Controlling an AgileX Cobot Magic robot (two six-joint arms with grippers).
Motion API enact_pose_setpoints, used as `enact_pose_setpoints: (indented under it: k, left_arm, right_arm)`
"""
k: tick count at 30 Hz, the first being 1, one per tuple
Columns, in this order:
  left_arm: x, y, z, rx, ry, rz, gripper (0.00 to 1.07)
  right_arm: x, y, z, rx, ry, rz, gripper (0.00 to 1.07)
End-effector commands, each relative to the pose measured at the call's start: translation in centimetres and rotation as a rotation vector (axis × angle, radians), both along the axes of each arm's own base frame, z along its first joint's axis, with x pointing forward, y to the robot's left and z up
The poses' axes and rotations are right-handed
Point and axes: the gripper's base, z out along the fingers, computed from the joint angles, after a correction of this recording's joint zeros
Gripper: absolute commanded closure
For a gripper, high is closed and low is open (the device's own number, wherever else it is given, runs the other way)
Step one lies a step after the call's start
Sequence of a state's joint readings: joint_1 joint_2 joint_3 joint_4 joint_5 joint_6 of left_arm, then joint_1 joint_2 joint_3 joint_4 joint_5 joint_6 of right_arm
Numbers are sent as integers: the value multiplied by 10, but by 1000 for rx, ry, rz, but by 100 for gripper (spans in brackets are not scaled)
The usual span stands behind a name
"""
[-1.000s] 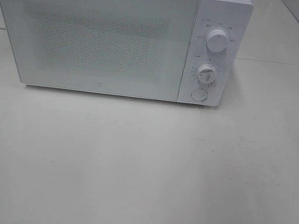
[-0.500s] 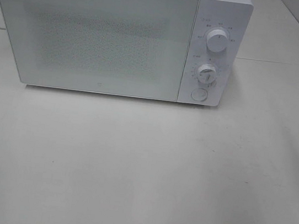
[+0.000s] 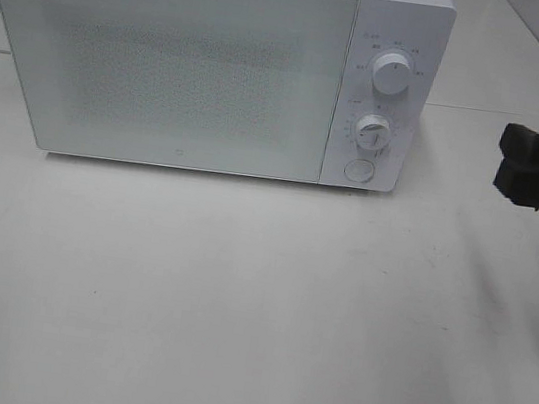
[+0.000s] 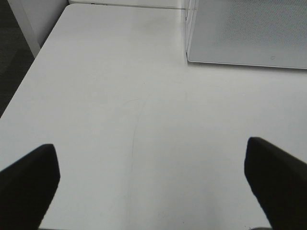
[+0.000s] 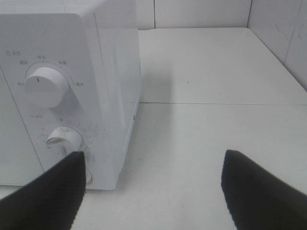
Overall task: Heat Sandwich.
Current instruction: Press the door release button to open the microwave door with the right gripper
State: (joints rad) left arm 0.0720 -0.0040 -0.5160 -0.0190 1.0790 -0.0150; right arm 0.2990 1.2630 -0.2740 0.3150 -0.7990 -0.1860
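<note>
The sandwich and its pink plate are out of view. The white microwave [image 3: 199, 61] stands at the back of the table with its door [image 3: 168, 67] shut. Its panel has an upper knob [image 3: 393, 76], a lower knob [image 3: 372, 131] and a round button [image 3: 357, 170]. My right gripper [image 3: 516, 161] is at the right edge, right of the panel and apart from it. In the right wrist view it [image 5: 153, 191] is open and empty, facing the microwave's right front corner [image 5: 110, 72]. My left gripper [image 4: 151, 191] is open and empty over bare table, with the microwave's lower left corner [image 4: 244, 33] ahead.
The white table [image 3: 254, 310] stretches in front of the microwave. A tiled wall [image 5: 283, 28] rises at the far right behind the table. The table's left edge [image 4: 29, 81] shows in the left wrist view, with dark floor beyond it.
My right gripper has come into the exterior view from the right edge and moved left toward the microwave's panel side. The microwave has not changed.
</note>
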Motion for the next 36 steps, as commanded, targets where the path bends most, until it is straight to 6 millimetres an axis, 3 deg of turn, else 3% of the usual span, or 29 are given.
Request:
enact_pose_setpoints:
  k: [1,13,24,36]
  left_arm:
    - [-2,-1,0,-1,-26,-3,7]
    - [-2,-1,0,-1,-26,-3,7]
    - [-2,-1,0,-1,-26,-3,7]
    - [-2,-1,0,-1,-26,-3,7]
  right_arm:
    - [1,7,-4,-25,-14,-7,32]
    - [-2,44,-39,-67,56,-23,32]
    - [-1,82,-57,-126,122,8,32]
    - [-3,90,-57,-107,131,23,32]
